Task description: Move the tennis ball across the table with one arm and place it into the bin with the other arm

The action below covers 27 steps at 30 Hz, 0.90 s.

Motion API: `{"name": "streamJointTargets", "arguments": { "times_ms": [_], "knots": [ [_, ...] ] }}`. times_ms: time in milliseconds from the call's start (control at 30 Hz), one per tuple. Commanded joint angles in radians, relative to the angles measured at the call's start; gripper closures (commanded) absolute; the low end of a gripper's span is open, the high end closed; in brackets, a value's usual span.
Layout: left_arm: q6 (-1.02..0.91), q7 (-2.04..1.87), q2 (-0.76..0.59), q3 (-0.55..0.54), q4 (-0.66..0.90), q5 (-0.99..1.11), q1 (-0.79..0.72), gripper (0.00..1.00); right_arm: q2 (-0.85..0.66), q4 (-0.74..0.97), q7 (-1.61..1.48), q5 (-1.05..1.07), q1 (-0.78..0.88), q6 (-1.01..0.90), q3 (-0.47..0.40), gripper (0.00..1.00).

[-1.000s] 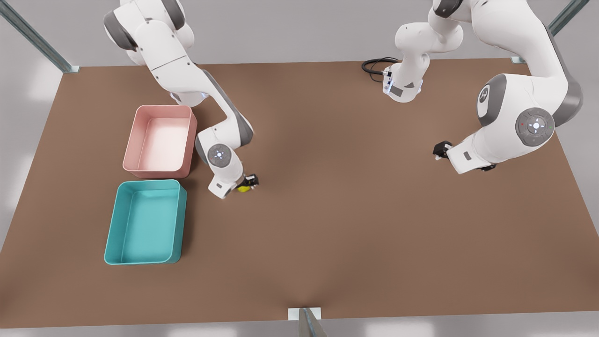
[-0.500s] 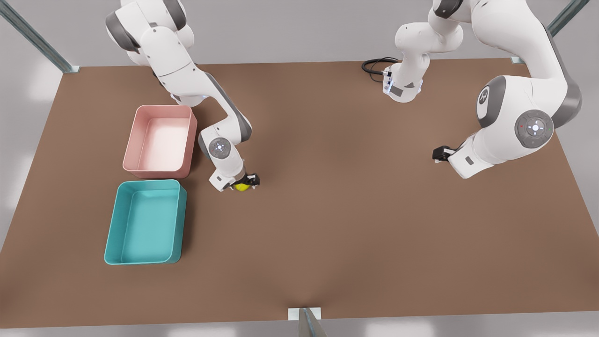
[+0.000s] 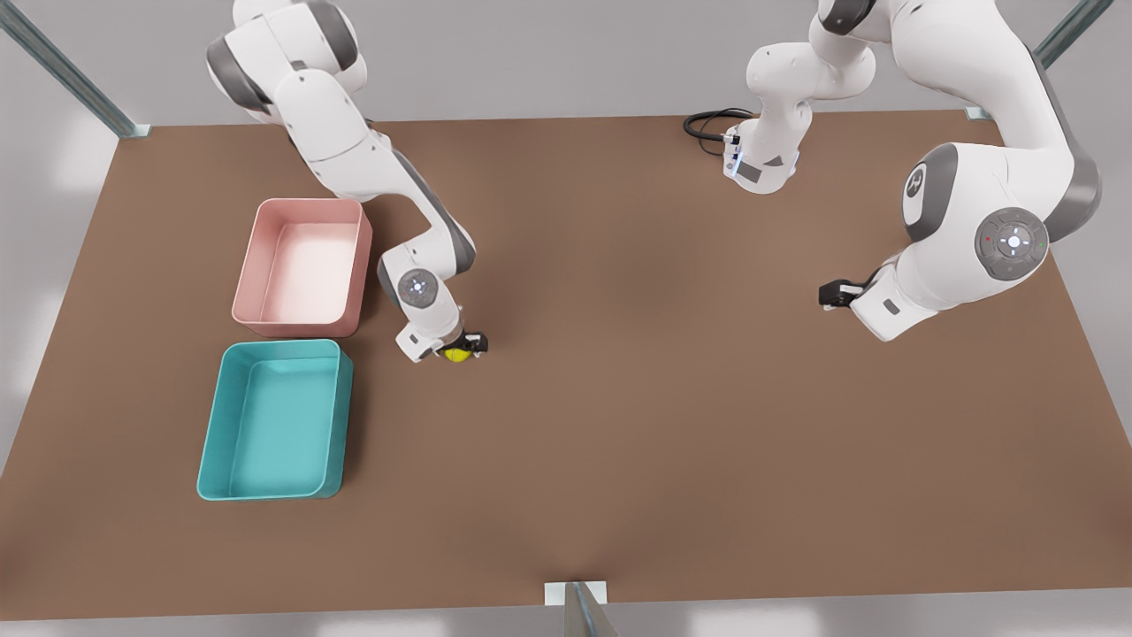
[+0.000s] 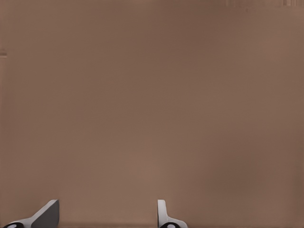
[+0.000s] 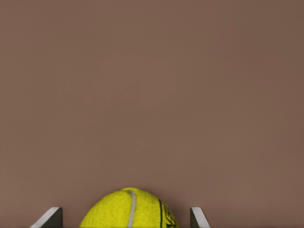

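Tennis ball [image 3: 457, 355] on table [image 3: 619, 425] beside teal bin [image 3: 274, 423], between spread fingers of right gripper [image 3: 462, 348], ungripped. Left gripper [image 3: 829, 295] far right, fingers apart, empty. Crossing done; binning pending.

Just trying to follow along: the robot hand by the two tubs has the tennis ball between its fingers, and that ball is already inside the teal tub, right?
Not quite. The right hand does have the tennis ball between its fingers, but the ball is on the table, beside the teal tub, not inside it. The front view shows this. The left hand waits far across the table.
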Motion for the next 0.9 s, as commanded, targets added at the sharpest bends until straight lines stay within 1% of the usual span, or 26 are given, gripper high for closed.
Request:
{"name": "streamJointTargets", "arguments": {
  "times_ms": [0,167,200,233,267,333,367,433,500,600,633,700,733,833,867],
  "knots": [
    [0.0,-0.053,0.0,0.0,0.0,0.0,0.0,0.0,0.005,-0.001,0.041,0.001,0.001,0.02,0.0,0.0],
    [0.0,-0.053,0.0,0.0,0.002,0.0,0.0,0.0,0.011,-0.009,0.04,-0.001,0.004,0.026,0.002,0.0],
    [0.0,-0.053,0.0,0.0,0.0,0.0,-0.001,0.0,0.009,-0.009,0.031,-0.001,0.004,0.026,0.002,0.08],
    [0.0,-0.053,0.0,-0.002,0.002,0.0,-0.001,0.0,0.009,-0.009,0.029,-0.001,0.003,0.025,0.002,0.21],
    [0.0,-0.053,0.0,0.0,0.0,0.0,0.0,0.0,0.008,-0.009,0.028,-0.001,0.003,0.023,0.002,0.37],
    [0.0,-0.053,0.0,0.0,0.0,0.0,0.0,0.0,0.006,-0.007,0.015,-0.001,0.003,0.02,0.002,0.47],
    [0.0,-0.053,0.006,-0.002,0.0,0.0,0.0,0.0,0.006,-0.007,0.009,-0.001,0.003,0.019,0.002,0.49],
    [0.001,-0.053,0.007,0.0,0.0,0.002,0.0,0.0,-0.003,-0.004,0.006,-0.001,-0.002,0.013,0.002,0.49],
    [0.0,-0.053,0.007,0.0,0.0,0.002,0.002,0.0,-0.041,0.022,-0.023,0.007,-0.01,-0.044,0.003,0.49],
    [0.0,-0.053,0.007,0.0,0.0,0.002,0.002,0.0,-0.063,0.175,-0.167,0.007,-0.057,-0.233,0.002,0.49],
    [0.0,-0.053,0.007,0.0,0.0,0.0,0.002,0.0,-0.055,0.272,-0.27,0.007,-0.089,-0.34,0.0,0.49],
    [0.0,-0.053,0.007,0.0,0.002,0.002,0.002,0.0,-0.049,0.373,-0.46,-0.013,-0.165,-0.464,-0.009,0.49],
    [0.0,-0.053,0.007,0.0,0.002,0.002,0.002,0.0,-0.051,0.393,-0.497,-0.097,-0.218,-0.503,-0.009,0.49],
    [0.0,-0.053,0.007,0.0,0.0,0.002,0.002,0.0,-0.057,0.416,-0.62,-0.223,-0.359,-0.56,-0.011,0.49],
    [0.0,-0.053,0.007,0.0,0.0,0.002,0.002,0.0,-0.054,0.421,-0.689,-0.229,-0.407,-0.56,-0.014,0.49]
  ]
}}
